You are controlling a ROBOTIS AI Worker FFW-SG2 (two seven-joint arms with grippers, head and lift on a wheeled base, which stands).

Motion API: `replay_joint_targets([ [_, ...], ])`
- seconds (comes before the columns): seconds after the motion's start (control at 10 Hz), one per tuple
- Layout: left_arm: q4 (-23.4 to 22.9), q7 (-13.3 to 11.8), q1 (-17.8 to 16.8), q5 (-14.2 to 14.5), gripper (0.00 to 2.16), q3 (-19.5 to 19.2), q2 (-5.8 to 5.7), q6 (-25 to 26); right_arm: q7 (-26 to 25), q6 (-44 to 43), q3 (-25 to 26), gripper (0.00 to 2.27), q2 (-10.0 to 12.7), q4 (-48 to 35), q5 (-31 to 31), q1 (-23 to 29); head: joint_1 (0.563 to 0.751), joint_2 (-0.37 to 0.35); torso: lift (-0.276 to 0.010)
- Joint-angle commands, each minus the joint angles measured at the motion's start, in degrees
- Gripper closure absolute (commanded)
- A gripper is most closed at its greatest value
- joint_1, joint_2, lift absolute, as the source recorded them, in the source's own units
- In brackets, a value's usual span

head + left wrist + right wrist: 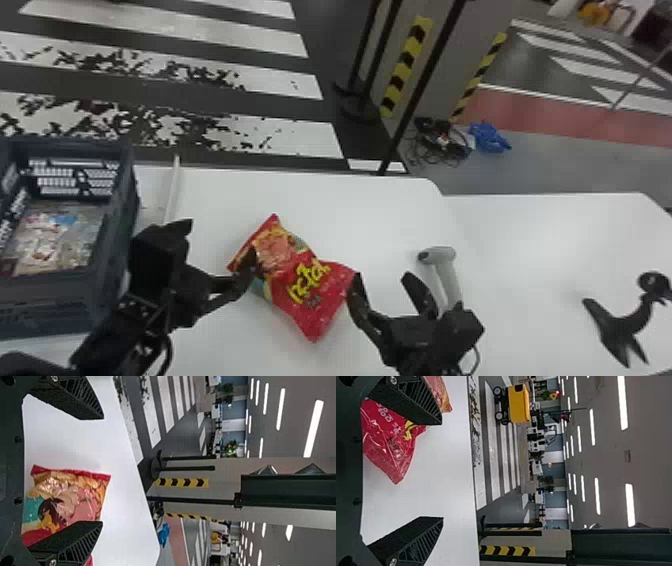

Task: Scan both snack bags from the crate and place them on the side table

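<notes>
Both spread apart, left claw (217,247) and right claw (381,277) flanked the red snack bag (300,285) at nine and three o'clock, its midway spot presumably easing a handover

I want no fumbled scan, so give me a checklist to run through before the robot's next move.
1. Red snack bag out of the crate, lying on the white table: ok.
2. Left claw open: ok.
3. Right claw open, near the bag's other side: ok.
4. Snack bag gripped: not ok, neither claw is closed on it.
5. Barcode scanner in a claw: not ok, it is on the table beyond the right claw.
6. Barcode position on the bag: cannot tell.
</notes>
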State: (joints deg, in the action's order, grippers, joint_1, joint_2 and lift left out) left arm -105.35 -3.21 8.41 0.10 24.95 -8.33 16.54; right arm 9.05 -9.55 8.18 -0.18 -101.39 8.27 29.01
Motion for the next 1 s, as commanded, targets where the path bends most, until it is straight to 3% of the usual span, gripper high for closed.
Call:
replay_joint_targets([
  [0.0,-6.27,1.63,4.33,-4.93,0.03,-3.33,-1.6,0.12,1.76,3.19,0.79,0.07,0.23,-0.3,2.71,-0.18,0.695,-0.35,-0.098],
  [0.1,-8.73,2.77,6.27,-5.81,0.03,-6.05,-2.39,-0.23,2.03,4.42,0.79,0.07,0.23,-0.57,3.06,-0.53,0.695,-0.312,-0.098],
  [0.4,-14.79,2.86,13.65,-3.35,0.04,-14.4,-4.59,-6.74,7.47,15.31,2.72,0.07,0.23,-1.53,7.28,-2.55,0.695,-0.191,-0.098],
  [0.5,-16.46,3.03,16.37,-2.03,0.04,-17.04,-4.59,-9.73,8.71,18.83,3.42,0.07,0.23,-1.89,7.72,-3.43,0.695,-0.176,-0.098],
  [0.6,-16.73,3.03,18.31,1.48,0.04,-19.5,-4.68,-13.77,10.73,23.93,4.65,0.07,0.23,-2.15,10.62,-4.48,0.695,-0.148,-0.098],
  [0.8,-17.34,3.03,21.03,3.51,0.04,-21.61,-4.85,-15.35,12.75,34.12,7.2,0.07,0.23,-2.24,12.47,-7.82,0.695,-0.096,-0.098],
  [0.9,-17.52,1.71,22.26,6.93,0.04,-23.1,-4.94,-16.41,14.07,41.86,9.05,0.07,0.23,-2.24,13.79,-10.28,0.695,-0.088,-0.098],
])
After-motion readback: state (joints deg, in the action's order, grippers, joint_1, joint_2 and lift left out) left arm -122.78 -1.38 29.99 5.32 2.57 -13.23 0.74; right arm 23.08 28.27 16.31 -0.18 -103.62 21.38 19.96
